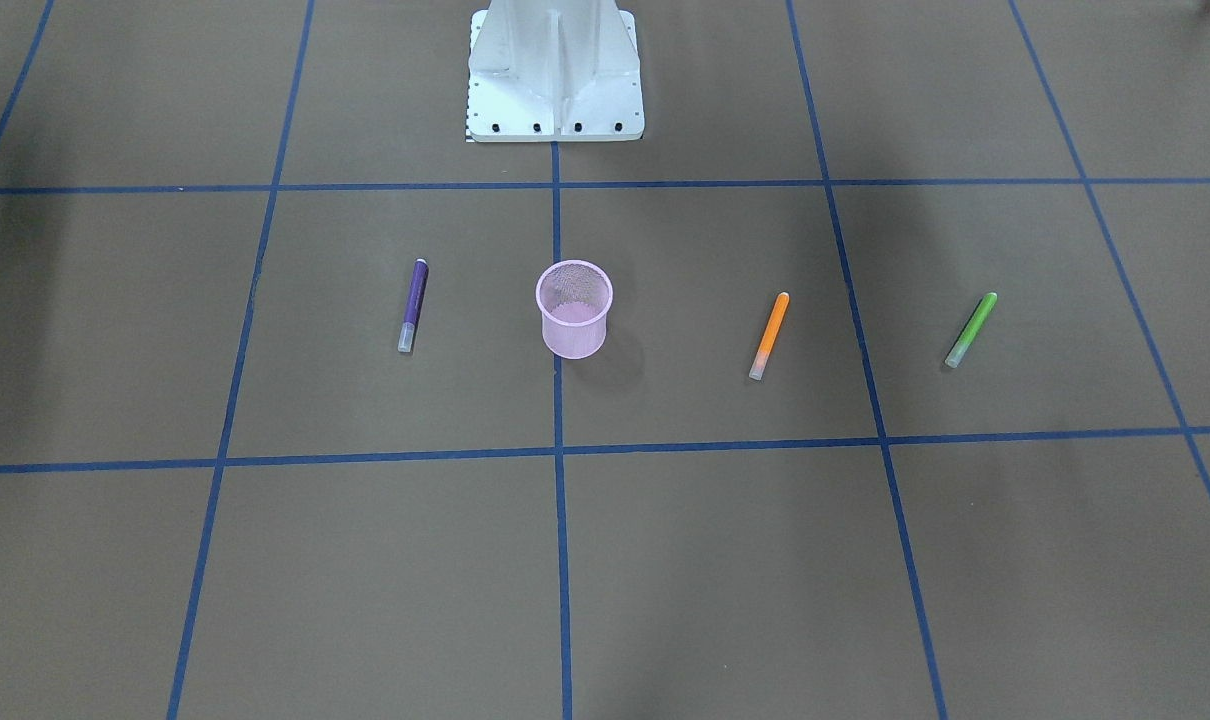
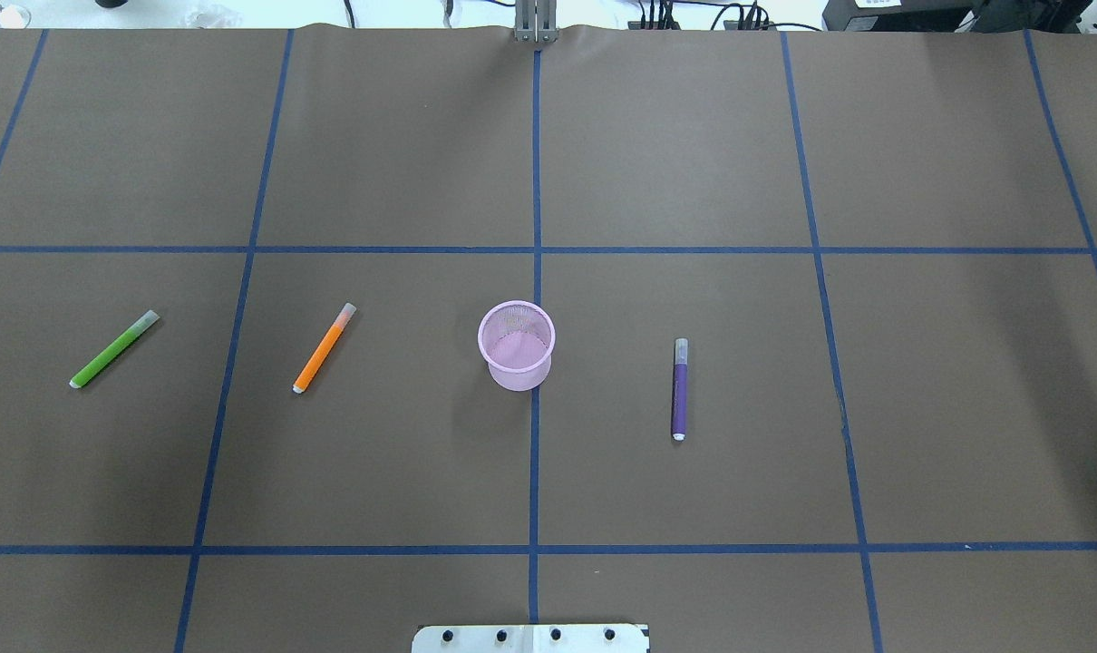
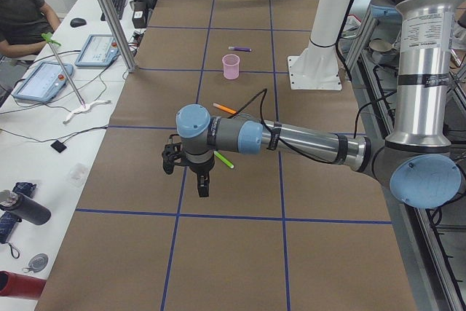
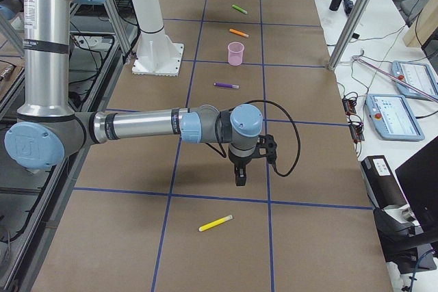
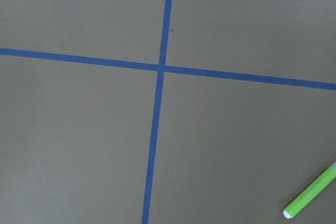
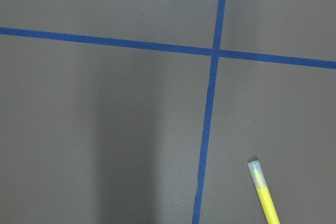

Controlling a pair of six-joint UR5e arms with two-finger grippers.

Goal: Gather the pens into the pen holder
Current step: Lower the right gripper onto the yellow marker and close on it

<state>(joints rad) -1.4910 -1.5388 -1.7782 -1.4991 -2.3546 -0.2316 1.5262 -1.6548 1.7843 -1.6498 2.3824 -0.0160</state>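
Though left end effector (image 3: 202, 187) and right end effector (image 4: 239, 178) point down, I cannot tell their spread.

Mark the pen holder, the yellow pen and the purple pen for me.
pen holder (image 2: 519, 370): overhead exterior view, outer mesh wall.
yellow pen (image 4: 215, 223): exterior right view, middle of barrel.
purple pen (image 2: 680, 399): overhead exterior view, purple barrel.

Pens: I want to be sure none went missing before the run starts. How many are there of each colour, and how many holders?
Purple pen: 1
Orange pen: 1
Green pen: 1
Yellow pen: 1
Pink holder: 1
Total: 5 (4 pens, all lying on the table, and 1 holder)
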